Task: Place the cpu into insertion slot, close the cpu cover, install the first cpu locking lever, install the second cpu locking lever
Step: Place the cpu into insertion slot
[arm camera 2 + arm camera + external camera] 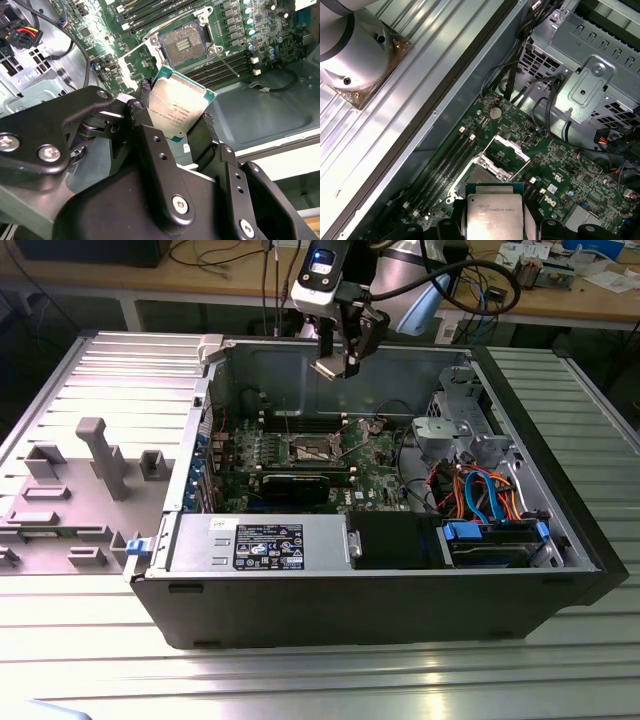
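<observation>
The end effector (338, 362) grips the cpu (181, 107) above the open case (400, 610). The insertion slot (184, 44) stands empty, cpu cover (513, 146) raised; all four steps appear outstanding.

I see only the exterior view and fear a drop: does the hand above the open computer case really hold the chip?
Observer: Yes. In the second wrist view the hand is shut on the chip, gripping two opposite edges.
Operator: Is the socket free?
Observer: Yes, in that same view the socket is bare, nothing in it.
Operator: And its cover?
Observer: In the first wrist view the cover is swung open, off the socket.
</observation>
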Available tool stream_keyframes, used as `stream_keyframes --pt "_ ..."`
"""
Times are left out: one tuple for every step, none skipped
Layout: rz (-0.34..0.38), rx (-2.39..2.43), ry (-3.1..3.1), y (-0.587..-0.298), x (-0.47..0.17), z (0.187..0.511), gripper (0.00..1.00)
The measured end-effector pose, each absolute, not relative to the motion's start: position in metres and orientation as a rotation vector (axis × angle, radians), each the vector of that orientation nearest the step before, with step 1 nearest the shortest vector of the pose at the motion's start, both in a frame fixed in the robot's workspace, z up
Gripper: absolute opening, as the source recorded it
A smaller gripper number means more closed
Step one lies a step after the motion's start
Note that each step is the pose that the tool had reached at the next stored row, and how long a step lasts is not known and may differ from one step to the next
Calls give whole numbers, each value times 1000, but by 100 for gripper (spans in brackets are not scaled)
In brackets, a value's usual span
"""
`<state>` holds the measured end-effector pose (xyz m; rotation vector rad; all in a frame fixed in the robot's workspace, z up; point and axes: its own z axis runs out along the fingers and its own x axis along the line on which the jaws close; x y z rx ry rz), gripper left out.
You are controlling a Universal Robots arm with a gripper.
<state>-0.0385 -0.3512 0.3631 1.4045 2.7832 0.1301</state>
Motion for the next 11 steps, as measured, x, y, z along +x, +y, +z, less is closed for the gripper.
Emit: stream_keyframes --pt "130 1405 2783 -351 -38 363 54" --pt "130 1405 2783 -351 -38 363 54" --pt "130 1405 2783 -351 -38 363 54" --pt "130 1405 2783 -351 -38 363 54" --pt "130 1405 2783 -351 -38 363 54" --pt "130 1405 2783 -351 -38 363 54" --pt "130 1405 2783 -351 -38 363 54" --pt "130 1405 2783 -351 -38 363 54" --pt "130 1405 2783 -351 -38 363 54" --pt "130 1405 2783 -351 -38 362 54" --pt "130 1405 2783 -351 -38 362 54"
